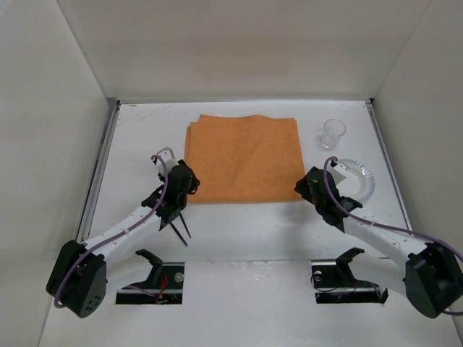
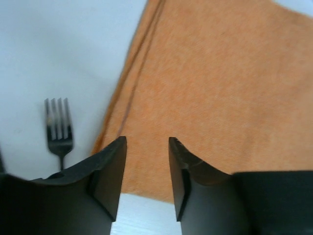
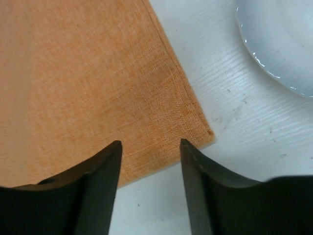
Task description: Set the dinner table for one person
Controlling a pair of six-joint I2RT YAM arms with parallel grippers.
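The left gripper (image 2: 146,143) and right gripper (image 3: 150,145), both released and empty, hover over one orange placemat's (image 1: 246,155) near corners. One fork (image 2: 58,128) lies left of them; one plate (image 1: 367,176) and one glass (image 1: 333,133) lie to the right.

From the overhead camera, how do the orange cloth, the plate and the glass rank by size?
1. Orange cloth: by far the largest.
2. Plate: clearly smaller than the cloth.
3. Glass: the smallest.

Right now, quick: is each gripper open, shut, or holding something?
Left gripper: open, empty, above the near-left corner of the orange placemat.
Right gripper: open, empty, above the placemat's near-right corner.
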